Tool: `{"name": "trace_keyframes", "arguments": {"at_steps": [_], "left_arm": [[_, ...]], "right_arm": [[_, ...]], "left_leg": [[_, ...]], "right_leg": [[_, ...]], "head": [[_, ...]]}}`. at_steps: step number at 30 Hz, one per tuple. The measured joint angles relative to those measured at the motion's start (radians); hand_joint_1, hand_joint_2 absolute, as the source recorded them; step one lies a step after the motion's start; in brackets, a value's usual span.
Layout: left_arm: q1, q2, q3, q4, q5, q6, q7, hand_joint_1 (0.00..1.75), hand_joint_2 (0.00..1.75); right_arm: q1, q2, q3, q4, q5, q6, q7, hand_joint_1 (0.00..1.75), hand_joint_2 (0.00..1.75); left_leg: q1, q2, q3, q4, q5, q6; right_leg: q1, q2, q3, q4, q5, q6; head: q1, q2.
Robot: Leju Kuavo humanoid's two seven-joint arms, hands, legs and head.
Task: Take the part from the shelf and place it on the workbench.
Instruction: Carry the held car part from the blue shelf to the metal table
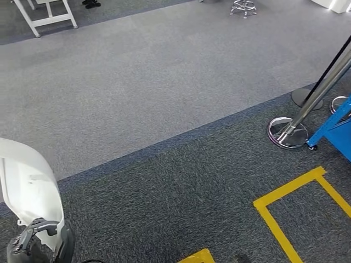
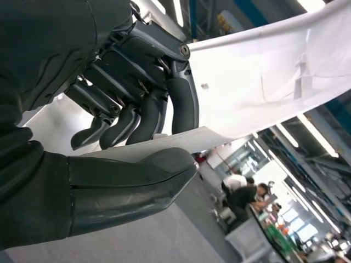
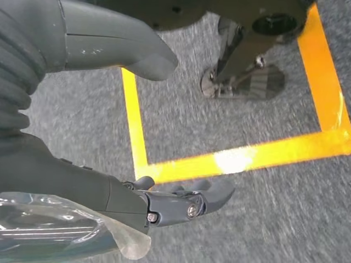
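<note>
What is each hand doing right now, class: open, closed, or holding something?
Left hand: holding the white part, its edge between fingers and thumb.
Right hand: open, holding nothing, fingers and thumb apart above the carpet.

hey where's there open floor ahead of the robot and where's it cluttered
Open: the light grey carpet between the white table legs and the chrome post base, and the dark carpet left of the yellow tape. Crowded: right edge, by the blue frame. The left hand grips the white part.
</note>
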State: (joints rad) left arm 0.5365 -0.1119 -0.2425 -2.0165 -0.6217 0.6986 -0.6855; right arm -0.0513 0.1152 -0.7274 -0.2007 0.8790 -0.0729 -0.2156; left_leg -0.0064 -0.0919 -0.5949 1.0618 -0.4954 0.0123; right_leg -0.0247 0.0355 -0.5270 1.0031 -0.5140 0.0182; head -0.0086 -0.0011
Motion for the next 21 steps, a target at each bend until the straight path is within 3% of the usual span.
{"name": "trace_keyframes", "arguments": {"at_steps": [2,4,5,6,7,9,11,13,14,16,17,19,20,21], "left_arm": [[0.005,0.003,0.004,-0.005,-0.016,0.001,-0.001,1.75,1.75],[0.011,0.005,0.008,-0.006,-0.033,0.001,-0.002,1.75,1.75],[0.015,0.006,0.010,-0.007,-0.040,0.001,-0.003,1.75,1.75],[0.020,0.006,0.011,-0.008,-0.045,0.001,-0.003,1.75,1.75],[0.024,0.006,0.011,-0.010,-0.048,0.001,-0.003,1.75,1.75],[0.029,0.006,0.011,-0.016,-0.051,0.001,-0.003,1.75,1.75],[0.032,0.006,0.012,-0.021,-0.052,0.002,-0.003,1.75,1.75],[0.038,0.006,0.014,-0.027,-0.053,0.002,-0.003,1.75,1.75],[0.043,0.005,0.015,-0.030,-0.054,0.002,-0.003,1.75,1.75],[0.049,0.004,0.020,-0.039,-0.057,0.003,-0.003,1.75,1.75],[0.050,0.004,0.023,-0.043,-0.058,0.003,-0.003,1.75,1.75],[0.055,0.003,0.029,-0.047,-0.059,0.003,-0.003,1.75,1.75],[0.058,0.003,0.032,-0.048,-0.059,0.003,-0.004,1.75,1.75],[0.062,0.003,0.034,-0.050,-0.060,0.003,-0.004,1.75,1.75]], "right_arm": [[0.002,0.001,0.001,0.000,0.006,0.000,0.005,0.00,1.75],[0.002,0.001,0.002,0.000,0.012,0.000,0.007,0.00,1.75],[0.002,0.001,0.002,0.000,0.014,0.000,0.007,0.00,1.75],[0.001,0.002,0.003,0.000,0.016,0.000,0.006,0.00,1.75],[0.001,0.003,0.003,0.000,0.017,0.000,0.006,0.00,1.75],[-0.001,0.005,0.004,0.000,0.019,0.000,0.004,0.00,1.75],[-0.002,0.005,0.004,0.000,0.021,0.000,0.002,0.00,1.75],[-0.006,0.008,0.006,0.000,0.024,0.000,-0.002,0.00,1.75],[-0.009,0.010,0.008,0.000,0.026,0.000,-0.004,0.00,1.75],[-0.012,0.014,0.012,0.000,0.030,0.000,-0.006,0.00,1.75],[-0.011,0.015,0.014,0.000,0.031,0.001,-0.006,0.00,1.75],[-0.009,0.016,0.017,0.000,0.032,0.002,-0.002,0.00,1.75],[-0.007,0.016,0.019,0.000,0.033,0.003,0.001,0.00,1.75],[-0.006,0.016,0.020,0.000,0.034,0.003,0.005,0.00,1.75]], "left_leg": [[0.002,0.056,-0.050,0.108,-0.058,-0.012],[0.009,0.076,-0.108,0.225,-0.103,-0.022],[0.012,0.079,-0.119,0.245,-0.100,-0.024],[0.015,0.082,-0.109,0.224,-0.078,-0.026],[0.016,0.090,-0.081,0.168,-0.043,-0.026],[0.013,0.130,-0.014,0.035,0.010,-0.021],[0.005,0.153,0.016,-0.024,0.018,-0.008],[0.001,0.135,0.015,-0.026,0.019,0.006],[0.001,0.126,0.013,-0.029,0.023,0.013],[0.004,0.109,0.009,-0.034,0.030,0.027],[0.004,0.100,0.006,-0.034,0.033,0.032],[0.000,0.078,-0.001,-0.034,0.037,0.038],[-0.002,0.066,-0.004,-0.034,0.039,0.040],[-0.004,0.053,-0.007,-0.034,0.042,0.040]], "right_leg": [[0.000,-0.028,0.007,-0.004,-0.002,-0.007],[0.001,-0.058,0.011,-0.004,-0.008,-0.008],[0.001,-0.073,0.014,-0.004,-0.011,-0.007],[0.001,-0.086,0.018,-0.004,-0.014,-0.005],[0.000,-0.098,0.024,-0.004,-0.018,-0.002],[0.001,-0.119,0.033,-0.004,-0.030,0.008],[0.005,-0.138,0.039,-0.005,-0.038,0.021],[0.005,-0.154,0.051,-0.007,-0.041,0.030],[0.003,-0.145,0.053,-0.004,-0.048,0.034],[0.001,-0.095,0.031,0.053,-0.096,0.037],[0.001,-0.065,0.004,0.113,-0.133,0.037],[0.003,-0.041,-0.055,0.246,-0.190,0.033],[0.005,-0.038,-0.071,0.279,-0.193,0.031],[0.007,-0.036,-0.069,0.272,-0.174,0.026]], "head": [[-0.004,0.000],[-0.004,0.000],[-0.005,0.000],[-0.005,0.000],[-0.005,0.000],[-0.005,0.000],[-0.004,0.000],[-0.003,0.000],[-0.003,0.000],[-0.001,0.000],[0.000,0.000],[0.000,0.000],[0.000,0.000],[0.000,0.000]]}}
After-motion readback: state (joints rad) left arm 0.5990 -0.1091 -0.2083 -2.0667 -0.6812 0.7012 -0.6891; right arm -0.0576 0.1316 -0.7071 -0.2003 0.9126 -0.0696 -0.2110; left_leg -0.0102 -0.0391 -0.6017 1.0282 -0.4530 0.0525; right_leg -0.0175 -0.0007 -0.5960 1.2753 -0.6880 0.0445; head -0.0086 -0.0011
